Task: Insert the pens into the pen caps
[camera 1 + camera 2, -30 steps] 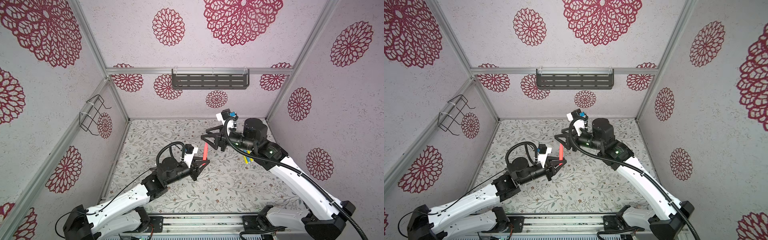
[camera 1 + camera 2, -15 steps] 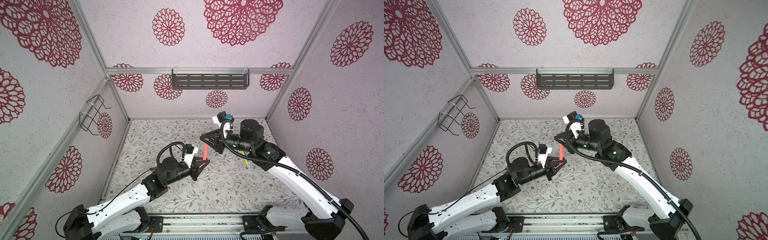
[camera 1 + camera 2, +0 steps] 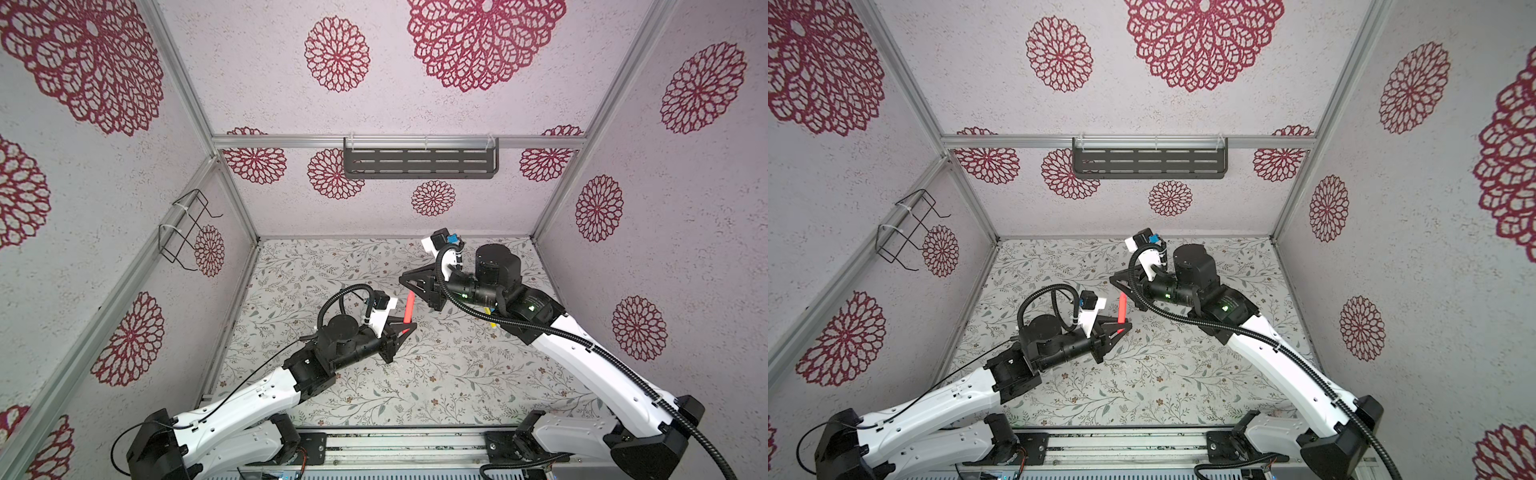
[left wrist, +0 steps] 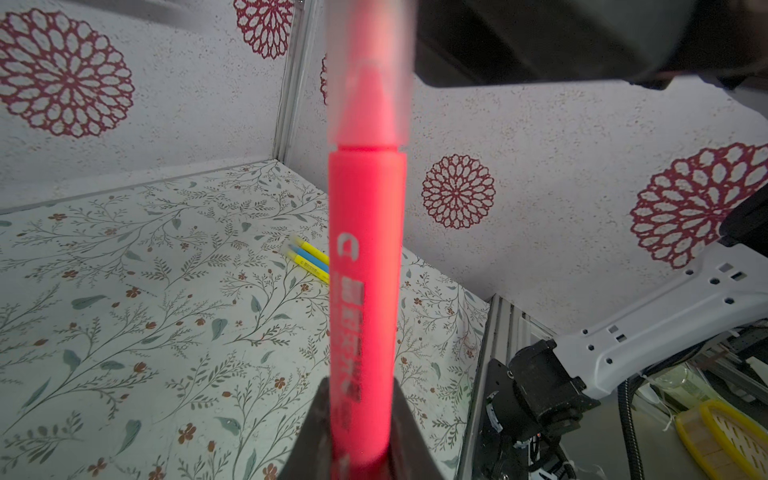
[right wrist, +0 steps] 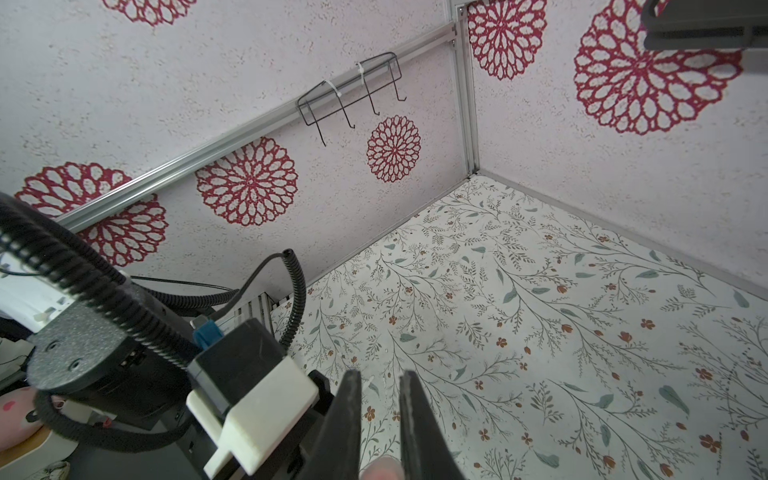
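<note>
**Capped pen held between my two arms over the floral counter (image 3: 436, 374).**

My left end effector (image 3: 409, 329) pinches the lower end of the red-pink pen (image 4: 368, 249) and holds it nearly upright above the middle of the counter. My right end effector (image 3: 404, 281) grips the pen's upper end. Its fingers are closed on the pen's cap, with only a small gap between them. A clear whitish cap (image 4: 368, 83) sits over the pen's tapered tip, reaching almost to the shoulder of the barrel. Three other pens (image 4: 308, 261), a blue one between two yellow, lie side by side and touching on the counter. In both top views my right arm covers most of them.
</note>
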Robot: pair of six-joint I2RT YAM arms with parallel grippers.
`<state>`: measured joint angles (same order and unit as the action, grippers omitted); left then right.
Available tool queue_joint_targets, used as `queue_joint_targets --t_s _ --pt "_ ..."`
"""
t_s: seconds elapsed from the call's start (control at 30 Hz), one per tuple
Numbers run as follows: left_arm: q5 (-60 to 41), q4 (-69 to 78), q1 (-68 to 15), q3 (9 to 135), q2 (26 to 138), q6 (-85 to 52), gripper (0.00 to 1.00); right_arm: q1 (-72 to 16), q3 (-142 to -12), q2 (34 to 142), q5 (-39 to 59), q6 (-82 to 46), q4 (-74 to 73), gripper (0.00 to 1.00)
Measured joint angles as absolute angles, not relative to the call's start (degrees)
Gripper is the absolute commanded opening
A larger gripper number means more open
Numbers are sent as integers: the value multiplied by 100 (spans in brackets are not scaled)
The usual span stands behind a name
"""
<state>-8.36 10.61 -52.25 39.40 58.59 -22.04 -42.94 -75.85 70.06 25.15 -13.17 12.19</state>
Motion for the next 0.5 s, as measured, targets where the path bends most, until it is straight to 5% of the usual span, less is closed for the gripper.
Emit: queue_joint_targets --t_s 0.5 --pt "-939 775 -5144 3712 5859 -2171 0 -4473 -6388 6639 2091 -1559 196 0"
